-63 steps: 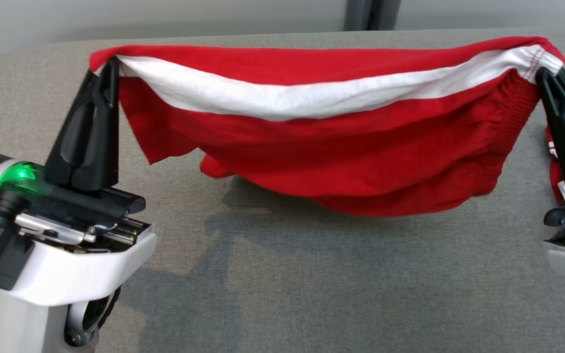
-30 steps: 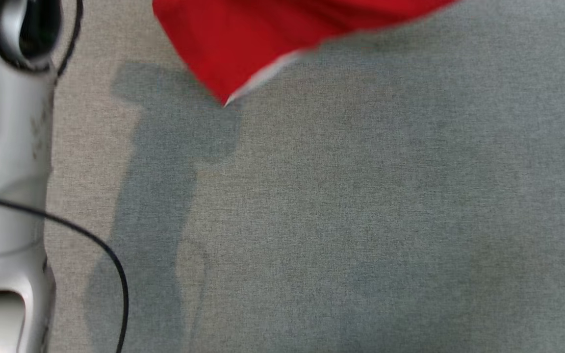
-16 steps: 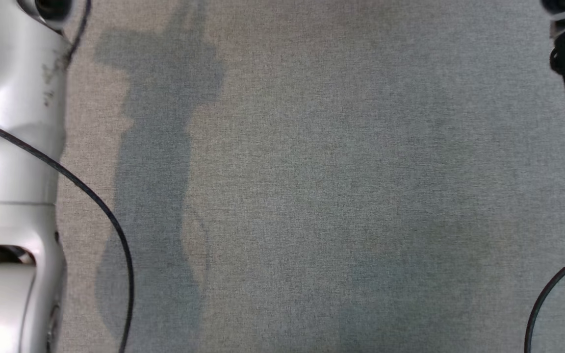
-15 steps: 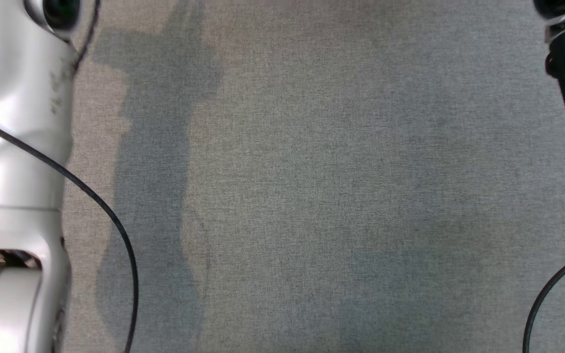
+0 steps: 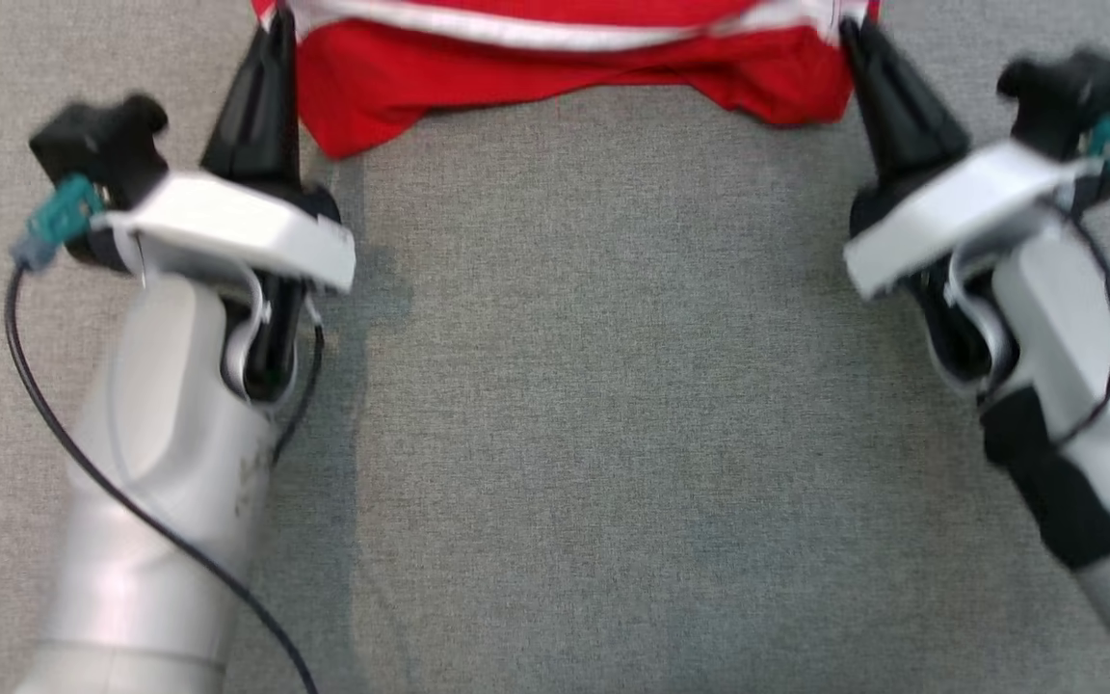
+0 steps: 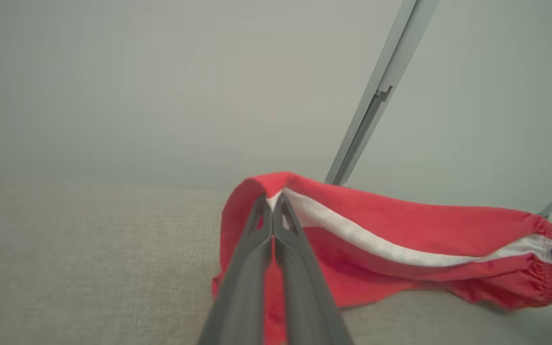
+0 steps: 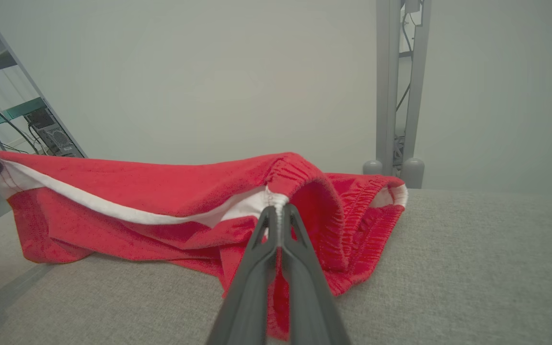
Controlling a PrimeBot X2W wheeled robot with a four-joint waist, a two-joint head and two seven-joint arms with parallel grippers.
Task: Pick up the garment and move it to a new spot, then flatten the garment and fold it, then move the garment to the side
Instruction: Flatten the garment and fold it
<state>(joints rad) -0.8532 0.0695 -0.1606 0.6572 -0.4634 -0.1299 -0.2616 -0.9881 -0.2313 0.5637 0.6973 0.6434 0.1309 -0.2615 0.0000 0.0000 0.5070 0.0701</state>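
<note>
Red garment (image 5: pixel 565 67) with a white band is hanging stretched between both grippers at the far side of the grey fabric table (image 5: pixel 594 386). Its lower folds are sagging onto the surface.

Left gripper (image 5: pixel 277 24) is pinching the garment's left end, fingers pressed together on the cloth (in the left wrist view the white band is meeting the tips). Right gripper (image 5: pixel 849 29) is clamping the other end at the gathered elastic edge, jaws closed on fabric too. In the right wrist view a loop of waistband is bulging just past the fingertips and more red cloth is draping below them.

Both pale forearms are angling in from the lower corners of the head view, which is slightly blurred. A black cable (image 5: pixel 64 443) is trailing along the left arm. A plain wall (image 7: pixel 209 72) and a grey metal post (image 7: pixel 386 86) are standing behind the table.
</note>
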